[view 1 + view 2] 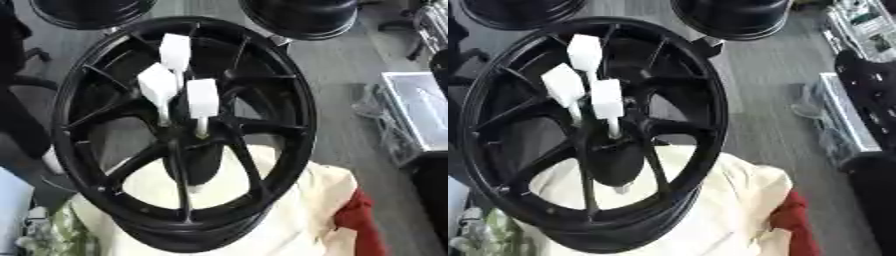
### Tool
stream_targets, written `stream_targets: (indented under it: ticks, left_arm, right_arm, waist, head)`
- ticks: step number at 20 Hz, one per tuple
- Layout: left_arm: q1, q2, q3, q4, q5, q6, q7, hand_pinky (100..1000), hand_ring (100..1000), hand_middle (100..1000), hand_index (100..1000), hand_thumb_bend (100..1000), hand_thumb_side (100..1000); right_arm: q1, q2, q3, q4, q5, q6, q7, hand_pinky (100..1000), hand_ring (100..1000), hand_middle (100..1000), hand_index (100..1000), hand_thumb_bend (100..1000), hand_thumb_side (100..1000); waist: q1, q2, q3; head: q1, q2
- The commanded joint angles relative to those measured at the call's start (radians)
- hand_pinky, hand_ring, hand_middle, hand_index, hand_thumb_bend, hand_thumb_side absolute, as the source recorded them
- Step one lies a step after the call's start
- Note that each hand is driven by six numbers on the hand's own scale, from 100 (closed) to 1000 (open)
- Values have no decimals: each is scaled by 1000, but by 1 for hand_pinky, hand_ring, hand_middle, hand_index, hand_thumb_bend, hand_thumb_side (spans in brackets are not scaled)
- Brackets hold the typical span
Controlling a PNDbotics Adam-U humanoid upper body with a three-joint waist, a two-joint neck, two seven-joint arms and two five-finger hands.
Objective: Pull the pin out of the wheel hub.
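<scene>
Grey floor fills the background, with two more black wheels [302,17] at the top edge and a cream cloth [289,215] over a red one [363,220] under the big black wheel [289,100], which stands tilted toward the camera. Three pins [202,102] with white block heads and thin pale shafts stick out of the wheel's hub [188,135], bunched left of centre. Of the robot hands only part of the right one shows, at the right edge, so their state and exact distance from the pins cannot be told.
</scene>
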Motion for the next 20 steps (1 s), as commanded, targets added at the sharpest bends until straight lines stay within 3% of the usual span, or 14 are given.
stream_targets:
  ticks: [1, 8, 15, 20]
  left_arm:
    - [-10, 44, -1, -35, -13, 11, 0, 789, 830, 805, 872, 1000, 550]
    - [1, 50, -3, -49, -12, 24, 3, 789, 830, 803, 870, 1000, 547]
    - [10, 61, -8, -49, -16, 32, 3, 788, 830, 802, 868, 1000, 542]
    - [16, 73, -14, -48, -24, 37, -1, 788, 830, 801, 866, 1000, 538]
  right_arm:
    - [-9, -50, -10, -44, 16, 5, 3, 839, 744, 800, 869, 100, 669]
    - [-17, -93, 26, -174, 90, 49, 59, 841, 753, 801, 874, 100, 633]
    - [-107, -141, 173, -357, 202, 34, 171, 839, 756, 786, 862, 100, 597]
    - [-153, -166, 298, -487, 263, 62, 251, 841, 766, 788, 861, 100, 598]
  waist:
    - [3, -23, 0]
    - [-4, -22, 1]
    - [-12, -23, 1]
    - [-20, -28, 1]
  head:
    - [5, 1]
    - [7, 1]
    - [8, 1]
    - [10, 1]
